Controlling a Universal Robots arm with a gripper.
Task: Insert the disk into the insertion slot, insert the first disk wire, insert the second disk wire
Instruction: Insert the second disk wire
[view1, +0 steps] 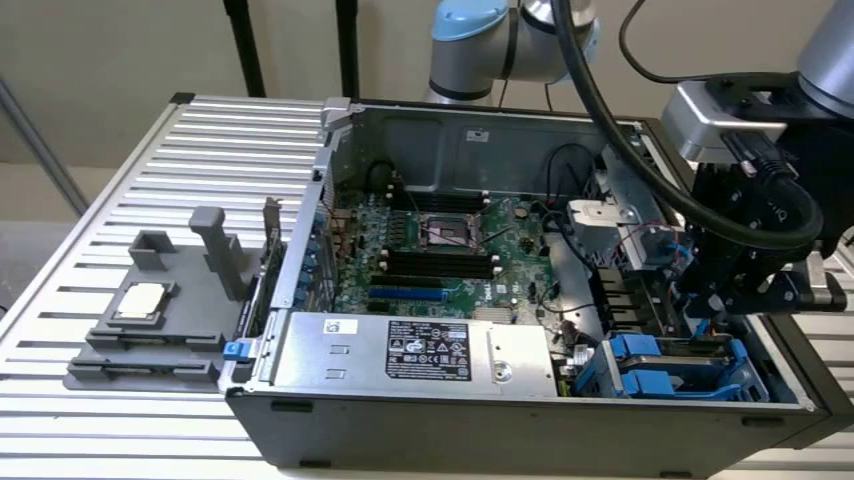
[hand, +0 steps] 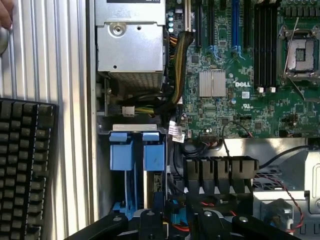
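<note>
Jaws (view1: 714, 310) hover partly apart, holding nothing, just above the insertion slot (view1: 681, 368) at the exterior view's right corner of one open computer case (view1: 534, 425). One motherboard (view1: 441, 255), one power-supply box (view1: 400, 350), two blue latch tabs (hand: 137, 152). Whether the disk sits inside cannot be told.

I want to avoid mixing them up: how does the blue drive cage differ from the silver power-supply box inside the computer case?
The drive cage is blue plastic with latch tabs; the power-supply box is bare silver metal. The power-supply box carries a dark printed label on top; the drive cage shows none. The drive cage sits in the case's corner at the exterior view's right, under the gripper; the power-supply box lies to its left. Both sit along the near wall.
</note>
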